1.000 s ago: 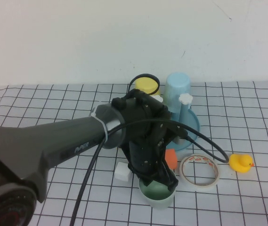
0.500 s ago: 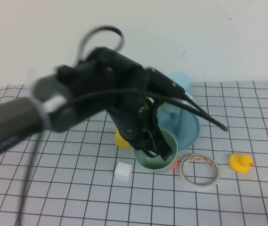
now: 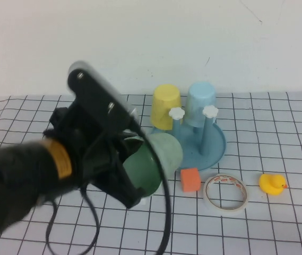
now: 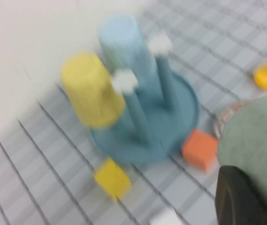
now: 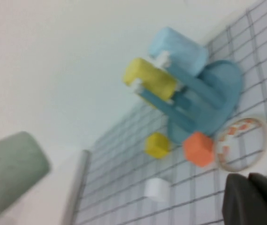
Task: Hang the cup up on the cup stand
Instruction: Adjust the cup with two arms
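Left tool (image 3: pixel 132 183) pinching the cup (image 3: pixel 156 159), raised, tipped sideways; cup stand (image 3: pixel 206 149) free pegs just right. Right tool (image 5: pixel 250 199) closed.

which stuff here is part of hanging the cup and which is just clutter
Job:
- mint cup, lifted off the table in the left pincer
- cup stand, with two free pegs
- right pincer, away from the stand

Clutter:
- yellow cup
- light blue cup
- orange block
- tape roll
- rubber duck
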{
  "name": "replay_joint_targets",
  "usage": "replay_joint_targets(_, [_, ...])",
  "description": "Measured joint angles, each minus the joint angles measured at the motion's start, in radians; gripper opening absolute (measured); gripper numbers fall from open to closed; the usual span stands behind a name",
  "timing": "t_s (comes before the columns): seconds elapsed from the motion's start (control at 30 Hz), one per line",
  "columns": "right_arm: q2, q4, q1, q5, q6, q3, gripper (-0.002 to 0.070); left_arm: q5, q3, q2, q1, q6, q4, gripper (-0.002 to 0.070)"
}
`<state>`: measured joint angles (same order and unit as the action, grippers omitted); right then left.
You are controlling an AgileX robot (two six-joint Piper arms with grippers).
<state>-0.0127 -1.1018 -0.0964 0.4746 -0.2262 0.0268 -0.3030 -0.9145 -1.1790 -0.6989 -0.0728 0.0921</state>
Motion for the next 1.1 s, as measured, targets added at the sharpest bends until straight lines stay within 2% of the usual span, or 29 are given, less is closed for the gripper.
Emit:
replay_joint_targets(0.13, [0.0,-0.197,0.0,0.025,-0.084,0.0,-0.0001,0.303,0.157,0.034,0.0,-0.011,0.054,0.0006])
replay_joint_targets(0.27, [0.003,-0.353,0.0,0.09,-0.153,0.0,-0.0001,0.584,0.224,0.02,0.0,-0.116,0.031,0.0006])
replay_joint_targets(0.43, [0.122,-0.499,0.0,0.184,-0.258,0.0,-0.0001,0.853,0.233,0.003,0.0,-0.354,-0.192,0.0006])
replay_joint_targets(0.5, [0.188,-0.536,0.0,0.206,-0.329,-0.016,0.0,0.931,0.233,0.0,0.0,-0.404,-0.285,0.0006])
replay_joint_targets(0.57, [0.298,-0.564,0.0,0.23,-0.444,-0.099,0.0034,1.016,0.233,0.0,0.001,-0.43,-0.386,0.0006])
replay_joint_targets(0.67, [0.433,-0.579,0.0,0.263,-0.535,-0.205,0.0141,1.056,0.233,0.0,0.005,-0.423,-0.422,0.0006])
replay_joint_targets(0.83, [0.688,-0.58,0.002,0.375,-0.575,-0.373,0.0486,1.06,0.233,0.0,0.005,-0.366,-0.434,0.0006])
replay_joint_targets(0.9, [0.787,-0.58,0.009,0.417,-0.575,-0.433,0.059,1.06,0.233,0.0,0.005,-0.34,-0.434,0.0006])
replay_joint_targets(0.97, [0.892,-0.58,0.031,0.46,-0.575,-0.503,0.0636,1.06,0.233,0.0,0.005,-0.325,-0.426,0.0006])
replay_joint_targets(1.1, [1.071,-0.58,0.108,0.497,-0.557,-0.648,0.0662,1.054,0.233,0.0,0.005,-0.316,-0.406,0.0006])
